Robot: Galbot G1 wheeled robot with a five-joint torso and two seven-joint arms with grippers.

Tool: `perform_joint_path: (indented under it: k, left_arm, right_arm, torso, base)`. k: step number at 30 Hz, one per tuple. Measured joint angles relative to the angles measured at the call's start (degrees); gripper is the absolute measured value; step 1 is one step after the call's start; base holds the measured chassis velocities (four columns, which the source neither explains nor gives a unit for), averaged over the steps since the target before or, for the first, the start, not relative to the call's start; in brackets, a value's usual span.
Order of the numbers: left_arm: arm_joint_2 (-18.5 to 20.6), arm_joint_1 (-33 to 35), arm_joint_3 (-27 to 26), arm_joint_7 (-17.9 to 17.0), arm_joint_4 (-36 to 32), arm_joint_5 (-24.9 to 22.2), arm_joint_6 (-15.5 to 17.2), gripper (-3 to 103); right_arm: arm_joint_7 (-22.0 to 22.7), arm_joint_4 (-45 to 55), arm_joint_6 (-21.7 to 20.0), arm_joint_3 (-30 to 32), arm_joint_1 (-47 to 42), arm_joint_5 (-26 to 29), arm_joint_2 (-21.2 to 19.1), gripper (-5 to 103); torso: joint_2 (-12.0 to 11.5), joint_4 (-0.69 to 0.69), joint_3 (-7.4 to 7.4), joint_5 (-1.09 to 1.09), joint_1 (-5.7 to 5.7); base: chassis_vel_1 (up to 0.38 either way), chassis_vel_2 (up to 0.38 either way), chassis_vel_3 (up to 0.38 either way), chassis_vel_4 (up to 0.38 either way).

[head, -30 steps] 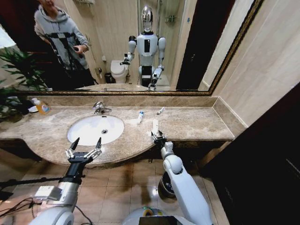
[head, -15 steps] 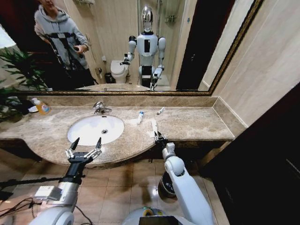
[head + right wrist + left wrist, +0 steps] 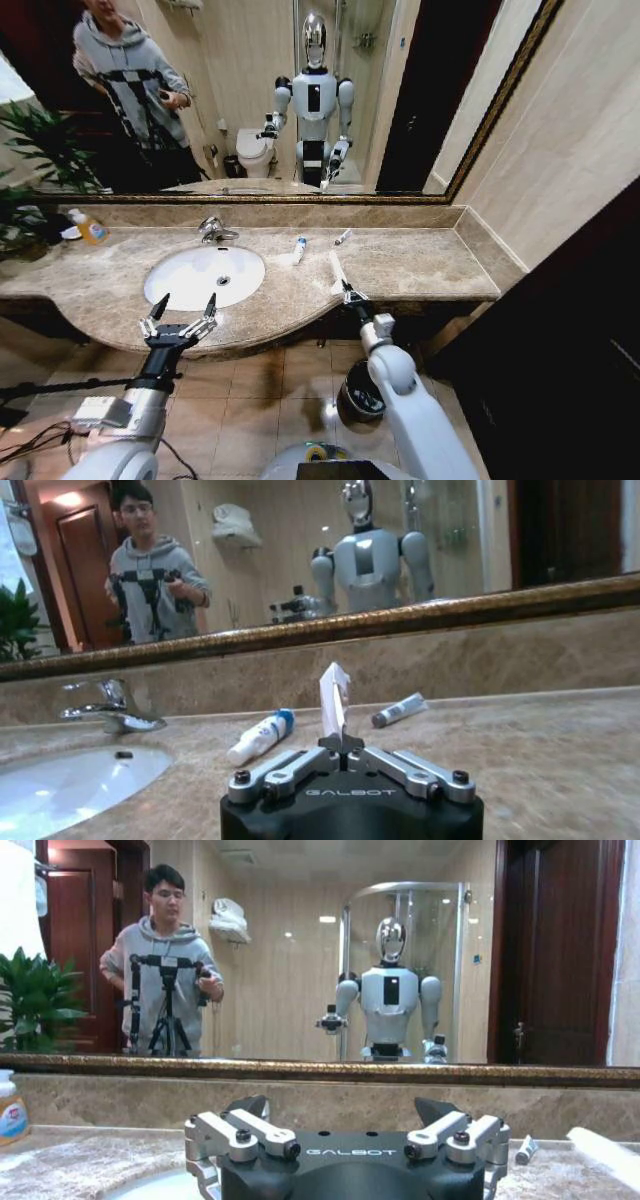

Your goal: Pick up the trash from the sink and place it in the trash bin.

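Packet [image 3: 333,697] base hidden in right hand [image 3: 343,744]

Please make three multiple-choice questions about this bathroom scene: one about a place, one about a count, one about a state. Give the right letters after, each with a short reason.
1. Where is the trash bin?
A. on the counter
B. on the floor below the counter, beside the right arm
C. inside the sink

2. How many small tubes lie on the counter behind the right gripper?
A. two
B. four
C. none

3. What is the state of the right gripper?
A. wide open over the sink
B. shut on a flat white packet
C. shut on the soap bottle

Answers:
1 B: the head view shows the black bin on the tiled floor.
2 A: a blue-labelled white tube and a small grey-capped tube lie there.
3 B: the packet stands up from between the closed fingers.

The left gripper is open at the counter's front edge, before the sink.
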Motion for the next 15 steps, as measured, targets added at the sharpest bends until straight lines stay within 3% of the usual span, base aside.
perform_joint_path:
  k: [7,15]
  left_arm:
    - [0.0,0.0,0.0,0.0,0.0,0.0,0.0,100]
    - [0.0,0.0,0.0,0.0,0.0,0.0,0.0,100]
  right_arm:
    - [-0.8,2.8,8.7,2.8,-9.7,-4.9,1.8,0]
    - [1.4,-0.5,15.1,4.6,-18.3,-7.5,3.5,0]
  torso:
    - [0.0,0.00,0.00,0.00,0.00]
    - [0.0,0.00,0.00,-0.01,0.00]
  base:
    - [0.000,0.000,0.000,0.000]
    - [0.000,0.000,0.000,0.000]
